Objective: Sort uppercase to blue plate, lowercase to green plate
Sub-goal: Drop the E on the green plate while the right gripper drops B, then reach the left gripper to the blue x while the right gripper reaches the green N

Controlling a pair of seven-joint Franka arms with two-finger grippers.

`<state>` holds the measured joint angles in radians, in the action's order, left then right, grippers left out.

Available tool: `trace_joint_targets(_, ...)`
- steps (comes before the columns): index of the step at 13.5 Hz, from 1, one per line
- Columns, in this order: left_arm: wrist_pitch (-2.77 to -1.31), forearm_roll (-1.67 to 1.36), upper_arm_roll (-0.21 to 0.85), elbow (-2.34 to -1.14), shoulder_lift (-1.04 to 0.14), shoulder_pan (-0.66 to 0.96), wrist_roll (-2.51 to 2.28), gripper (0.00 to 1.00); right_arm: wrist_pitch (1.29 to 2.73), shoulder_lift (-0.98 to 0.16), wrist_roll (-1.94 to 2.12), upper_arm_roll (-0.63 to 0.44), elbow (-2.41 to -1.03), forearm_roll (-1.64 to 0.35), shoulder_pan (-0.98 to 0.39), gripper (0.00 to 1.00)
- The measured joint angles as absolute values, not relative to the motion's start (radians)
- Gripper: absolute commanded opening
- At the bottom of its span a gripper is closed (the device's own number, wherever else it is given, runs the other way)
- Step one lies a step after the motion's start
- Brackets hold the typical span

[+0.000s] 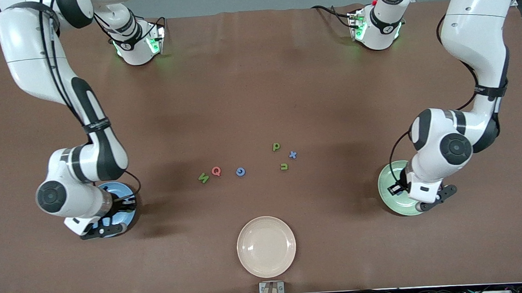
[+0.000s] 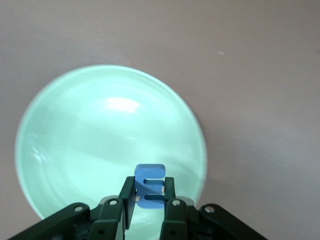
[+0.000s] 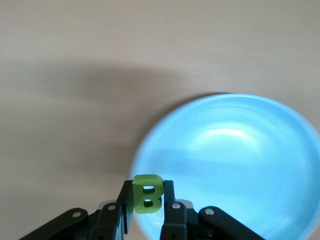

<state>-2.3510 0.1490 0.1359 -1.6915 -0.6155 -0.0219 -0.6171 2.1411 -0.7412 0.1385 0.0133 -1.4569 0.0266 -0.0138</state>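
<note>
My left gripper (image 2: 149, 185) is shut on a blue lowercase m (image 2: 150, 172), held over the pale green plate (image 2: 100, 140), which lies at the left arm's end of the table (image 1: 387, 185). My right gripper (image 3: 148, 188) is shut on a green uppercase B (image 3: 147, 181), held over the rim of the blue plate (image 3: 235, 165), at the right arm's end (image 1: 119, 189). On the table between the plates lie a green N (image 1: 203, 177), a red Q (image 1: 216, 171), a blue G (image 1: 240, 171), a green p (image 1: 276, 146), a blue x (image 1: 292, 154) and a green u (image 1: 284, 166).
A beige plate (image 1: 266, 246) sits near the table's front edge, nearer to the front camera than the loose letters. The brown table top stretches bare from the letters toward the robots' bases.
</note>
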Motion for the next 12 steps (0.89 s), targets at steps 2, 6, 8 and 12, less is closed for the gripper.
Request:
trace_joint_targets(2,-2.351,0.151,0.136,-1.697,-0.636,-0.072,-0.546,0.5,2.141,-0.747,0.207,0.012,-1.46,0.063,0.036,0.19)
trace_joint_targets(6,-2.346,0.152,0.142,-1.697,-0.655,-0.087,-0.489,1.0,2.151,-0.761,0.245,0.012,-1.461,0.144,0.076,0.7)
trace_joint_targets(8,-2.304,0.152,0.15,-1.689,-0.644,-0.085,-0.468,1.0,2.156,-0.763,0.247,0.018,-1.461,0.149,0.071,0.86)
trace_joint_targets(12,-2.177,0.153,0.242,-1.681,-0.57,-0.077,-0.472,0.99,2.157,-0.762,0.211,0.034,-1.453,0.143,0.017,0.87)
